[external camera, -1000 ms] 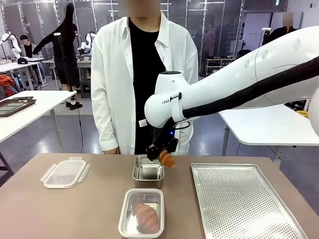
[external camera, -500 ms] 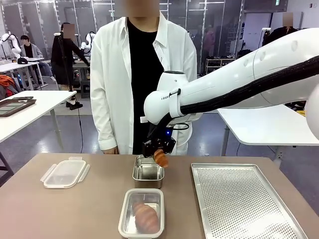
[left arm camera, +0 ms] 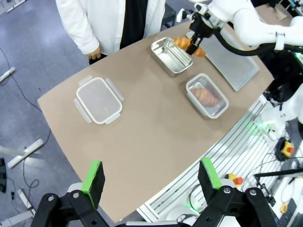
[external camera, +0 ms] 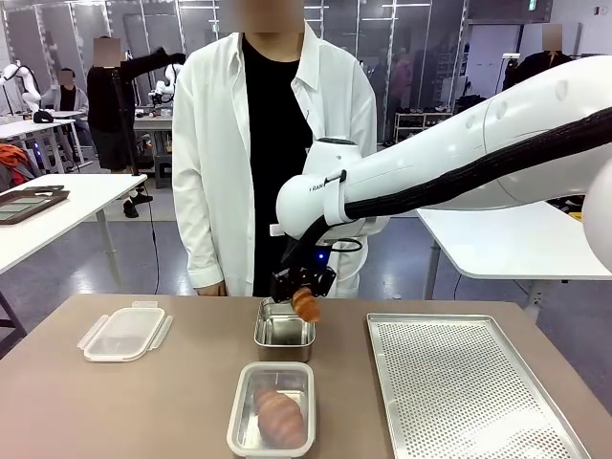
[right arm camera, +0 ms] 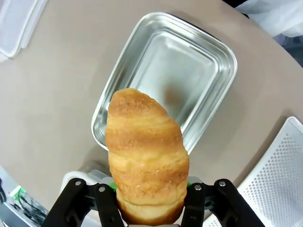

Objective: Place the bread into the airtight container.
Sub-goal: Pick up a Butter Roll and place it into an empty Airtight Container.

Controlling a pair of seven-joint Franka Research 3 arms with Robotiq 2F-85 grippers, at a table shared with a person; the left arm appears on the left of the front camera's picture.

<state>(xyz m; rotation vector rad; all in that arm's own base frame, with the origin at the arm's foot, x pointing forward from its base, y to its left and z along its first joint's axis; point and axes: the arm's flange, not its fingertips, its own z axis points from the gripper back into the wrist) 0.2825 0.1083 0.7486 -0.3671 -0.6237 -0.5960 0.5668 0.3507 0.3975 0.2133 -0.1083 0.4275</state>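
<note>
Bread [external camera: 306, 304] is clamped in our right gripper [external camera: 300, 285], hanging just above the right rim of the steel container [external camera: 284, 350], not centred yet. We'd nudge it toward the middle, line its length up with the long side, go low, then let go. Left gripper [left arm camera: 150, 174] is spread apart, holding nothing, well above the table [left arm camera: 156, 137]

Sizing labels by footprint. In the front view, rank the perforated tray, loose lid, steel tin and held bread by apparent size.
1. perforated tray
2. loose lid
3. steel tin, at a similar depth to the lid
4. held bread
</note>
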